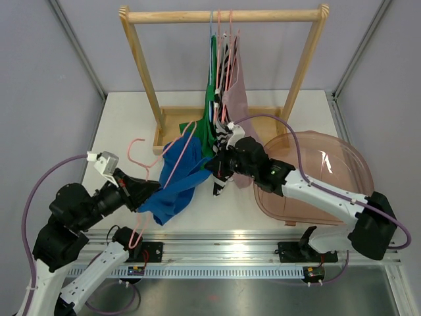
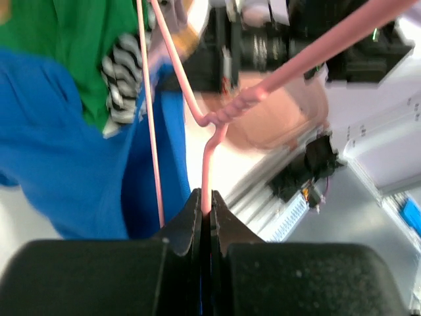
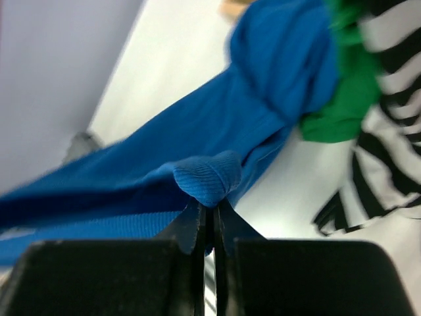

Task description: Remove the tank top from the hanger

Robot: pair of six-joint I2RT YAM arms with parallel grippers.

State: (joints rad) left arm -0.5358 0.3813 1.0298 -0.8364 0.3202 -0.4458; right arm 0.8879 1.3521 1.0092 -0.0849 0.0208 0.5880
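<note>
A blue tank top (image 1: 174, 181) hangs on a pink wire hanger (image 1: 172, 158) held low over the table, off the rack. My left gripper (image 1: 155, 187) is shut on the hanger's wire (image 2: 207, 172) below its twisted neck. The blue cloth (image 2: 59, 151) drapes left of that wire. My right gripper (image 1: 214, 166) is shut on a pinched fold of the blue tank top (image 3: 207, 176), at the garment's right side. The fabric (image 3: 197, 125) stretches from those jaws down and to the left.
A wooden rack (image 1: 223, 14) at the back carries green (image 1: 212, 105), striped (image 1: 225, 135) and pink (image 1: 235, 89) garments on hangers. A translucent pink tub (image 1: 329, 174) sits at the right, partly under my right arm. Rails run along the near edge.
</note>
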